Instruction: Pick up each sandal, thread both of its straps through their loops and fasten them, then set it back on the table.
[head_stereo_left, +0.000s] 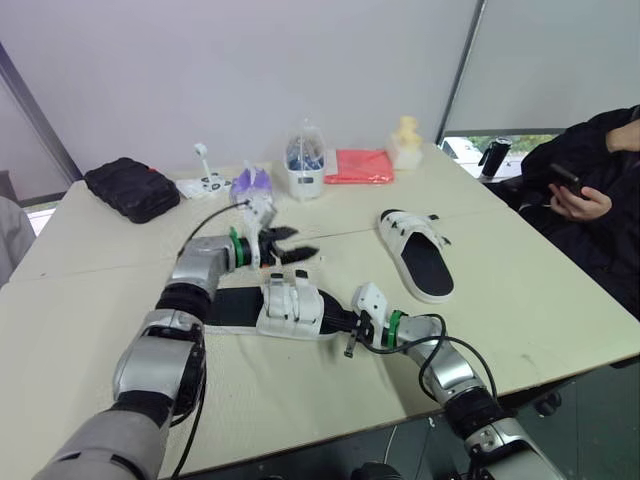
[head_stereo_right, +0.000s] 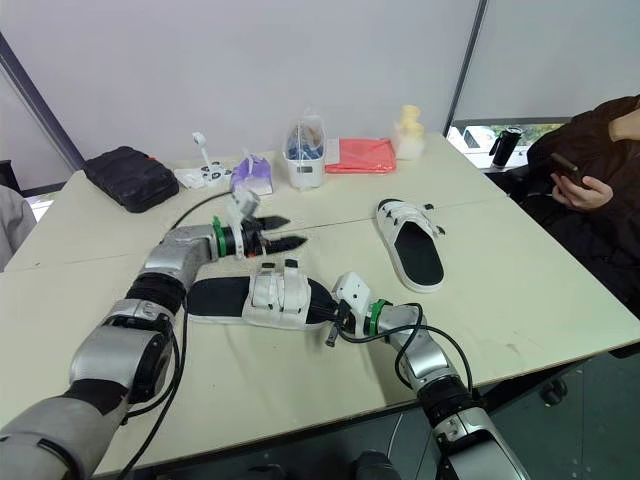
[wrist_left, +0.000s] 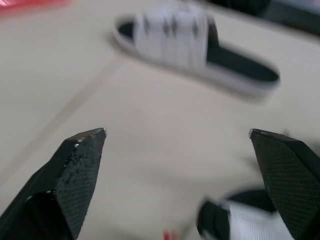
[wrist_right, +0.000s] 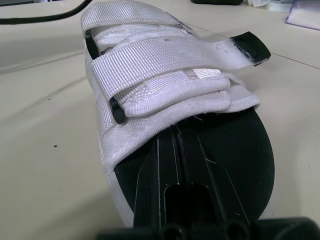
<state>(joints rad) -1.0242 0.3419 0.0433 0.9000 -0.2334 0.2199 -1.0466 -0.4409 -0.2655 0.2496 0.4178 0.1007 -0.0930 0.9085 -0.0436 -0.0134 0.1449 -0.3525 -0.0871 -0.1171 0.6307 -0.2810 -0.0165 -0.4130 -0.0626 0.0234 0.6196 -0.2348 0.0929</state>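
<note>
While the nearer sandal (head_stereo_left: 288, 306) lies flat on the desk (head_stereo_left: 560, 320) between the two arms, its white straps (wrist_right: 160, 60) sit folded across the upper. One strap end with a black tip juts out to the side. We see its black footbed pointing toward the right pincer (wrist_right: 177, 135). That pincer's fingers look pressed together with nothing between them, and they rest on the footbed just short of the straps.

Just beyond this sandal hovers the left pincer (head_stereo_left: 300, 243), spread wide and holding nothing, with its tips clear of the shoe. The second sandal (head_stereo_left: 418, 255) lies well apart on the robot's right, also flat on the desk, with its straps over the front of the foot.

Along the far edge of the desk we find a black pouch (head_stereo_left: 132, 188), a purple bag (head_stereo_left: 250, 183) and a clear container (head_stereo_left: 305, 165) with something blue inside. A red cloth (head_stereo_left: 359, 166) and a pale yellow figure (head_stereo_left: 406, 140) lie there too. At the right side a person in dark clothes (head_stereo_left: 600, 160) sits with a phone (head_stereo_left: 563, 176) in hand.
</note>
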